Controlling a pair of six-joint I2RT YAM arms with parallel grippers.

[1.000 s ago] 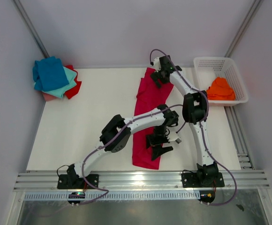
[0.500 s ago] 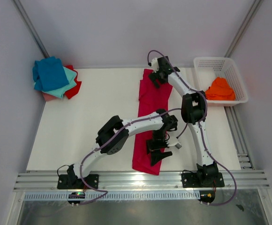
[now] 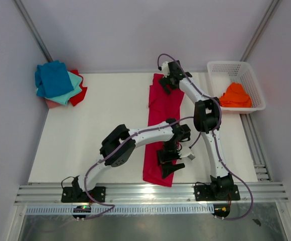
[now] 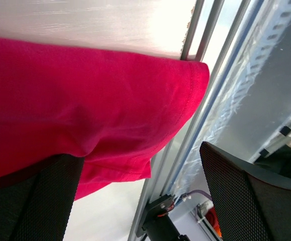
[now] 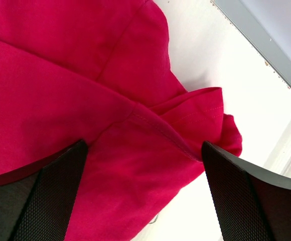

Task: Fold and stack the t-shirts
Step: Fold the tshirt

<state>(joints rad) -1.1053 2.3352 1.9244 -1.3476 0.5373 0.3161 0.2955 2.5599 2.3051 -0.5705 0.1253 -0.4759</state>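
Down the middle of the table (image 3: 95, 125), the crimson t-shirt (image 3: 160, 108) lies in a long strip. The left gripper (image 3: 168, 167) is at its near hem and the right gripper (image 3: 167, 83) at its far end, both with jaws apart. Folding seems underway; the next move likely calls for pinching one end and carrying it over.

Carries a crimson t-shirt (image 3: 158, 108) on the white table (image 3: 95, 135) as a long narrow strip right of centre, far edge to near edge, near hem by the metal rail (image 3: 135, 193). Holds a stack in the far left corner: blue t-shirt (image 3: 52, 78) on top, teal t-shirt (image 3: 74, 84), red t-shirt (image 3: 80, 94) and pink t-shirt (image 3: 50, 103) beneath. Bears a white basket (image 3: 226, 64) at the far right corner.
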